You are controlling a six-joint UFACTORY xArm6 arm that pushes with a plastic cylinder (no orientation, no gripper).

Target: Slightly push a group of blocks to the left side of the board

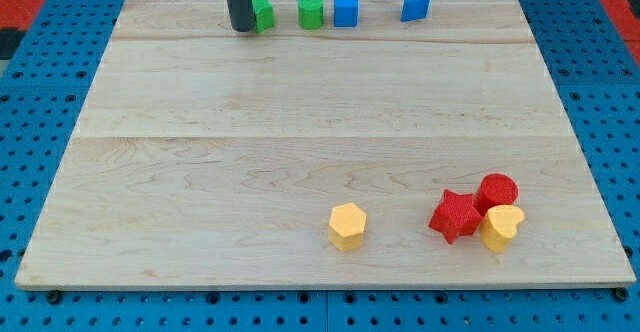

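My tip (242, 29) rests on the board near the view's top edge, left of centre, touching the left side of a green block (263, 13) that it partly hides. To the right along the top edge stand a green cylinder (311, 12), a blue cube (346, 9) and a blue triangular block (415, 4). At the view's bottom right a red star (456, 216), a red cylinder (497, 190) and a yellow heart-shaped block (501, 228) sit clustered together. A yellow hexagon (347, 226) lies alone to their left.
The wooden board (300, 142) lies on a blue perforated table (30, 122). The top row of blocks sits close to the board's top edge.
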